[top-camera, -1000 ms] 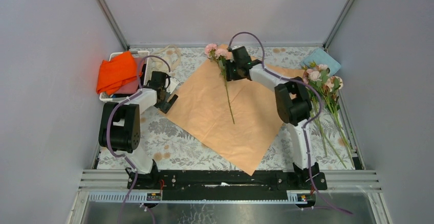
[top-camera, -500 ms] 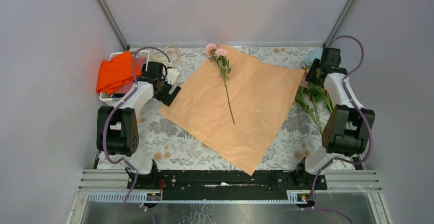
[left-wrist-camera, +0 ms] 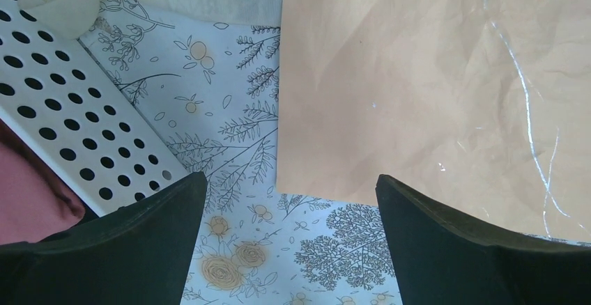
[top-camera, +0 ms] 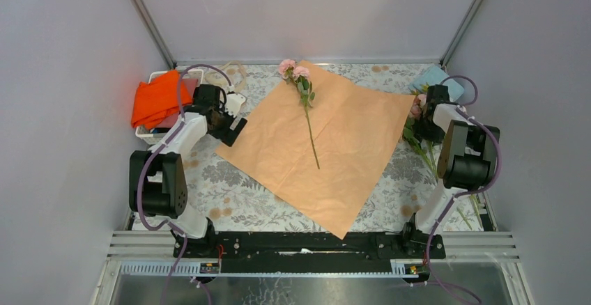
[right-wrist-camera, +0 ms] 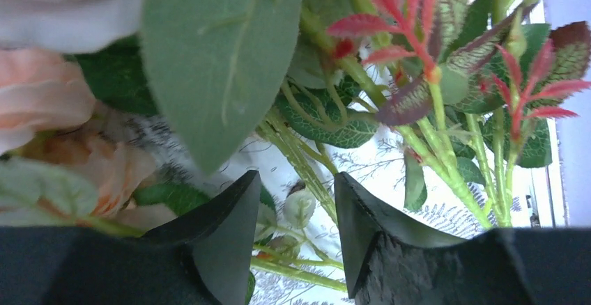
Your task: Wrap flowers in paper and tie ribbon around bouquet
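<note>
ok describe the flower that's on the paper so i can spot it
Start at the big peach paper mid-table. One stem lies on it from the far corner, pink blooms at the far end. It lies alone; the other flowers are heaped off the paper's right edge.

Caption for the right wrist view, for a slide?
Right pincer, jaws apart, deep among the flowers at stem level.

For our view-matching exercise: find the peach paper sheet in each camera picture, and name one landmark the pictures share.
Top external: the paper lies as a diamond mid-table, one pink flower on it.
Left wrist: it fills the upper right of the picture.
Right wrist: not in it; only the flower bunch shows.
Shared landmark: the floral-print table cover, visible in all three.
</note>
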You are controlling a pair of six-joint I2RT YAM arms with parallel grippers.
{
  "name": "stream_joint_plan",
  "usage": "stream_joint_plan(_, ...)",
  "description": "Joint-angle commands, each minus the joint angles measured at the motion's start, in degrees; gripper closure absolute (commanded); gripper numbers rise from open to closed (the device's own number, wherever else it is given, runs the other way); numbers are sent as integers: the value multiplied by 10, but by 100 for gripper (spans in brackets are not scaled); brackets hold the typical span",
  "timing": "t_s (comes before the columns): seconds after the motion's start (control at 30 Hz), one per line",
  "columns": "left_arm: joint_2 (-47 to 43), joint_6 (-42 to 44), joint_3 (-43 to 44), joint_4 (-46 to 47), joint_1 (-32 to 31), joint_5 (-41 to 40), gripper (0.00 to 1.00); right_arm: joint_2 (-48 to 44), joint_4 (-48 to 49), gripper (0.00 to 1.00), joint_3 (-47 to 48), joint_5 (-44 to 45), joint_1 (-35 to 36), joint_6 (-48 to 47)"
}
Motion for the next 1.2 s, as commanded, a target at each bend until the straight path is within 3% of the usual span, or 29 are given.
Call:
stream_joint_plan(0.0, -17, -5, -3, -9, 2, 11, 2, 31, 14, 50, 4, 55, -3, -23)
stream_joint_plan(0.07, -17, -6, -2, -10, 2, 10, 1, 41, 17, 52, 6, 67, -3, -34)
stream_joint_plan(0.2, -19, -5, 1, -18, 2, 9, 1, 34, 12, 78, 27, 71, -3, -69)
stream_joint_plan(0.43, -19, -4, 12, -25, 2, 22, 1, -45, 17, 100, 97, 101, -3, -142)
stream_joint_plan(0.7, -20, -1, 52, -56, 2, 57, 1, -197, 61, 100, 139, -3, -2, -103)
stream_joint_plan(0.87, -22, -5, 88, -82, 1, 102, 1, -287, 124, 100, 142, -176, 12, -42)
stream_joint_plan(1.03, -20, -20, 161, -127, -5, 203, 1, -298, 178, 100, 145, -297, 112, 24)
stream_joint_plan(1.17, -27, -34, 198, -144, -7, 269, 1, -234, 211, 100, 145, -339, 235, 90)
